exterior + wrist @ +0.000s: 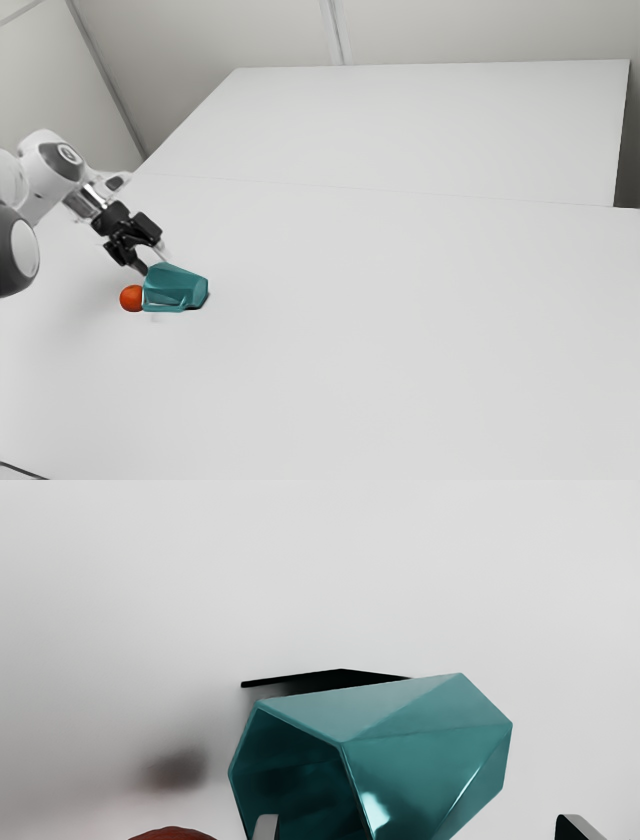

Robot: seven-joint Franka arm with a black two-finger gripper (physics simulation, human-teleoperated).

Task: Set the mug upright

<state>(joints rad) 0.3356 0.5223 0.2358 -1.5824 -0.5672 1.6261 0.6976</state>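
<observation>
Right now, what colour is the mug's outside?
Teal, with flat glossy facets on the mug; it shows best in the wrist view.

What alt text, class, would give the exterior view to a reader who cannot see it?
A teal, faceted mug lies on its side on a white table, a round orange object beside it; a white robot arm's black two-finger gripper hangs close to the mug.

No readable text, no numbers, seemingly unlabelled
</observation>
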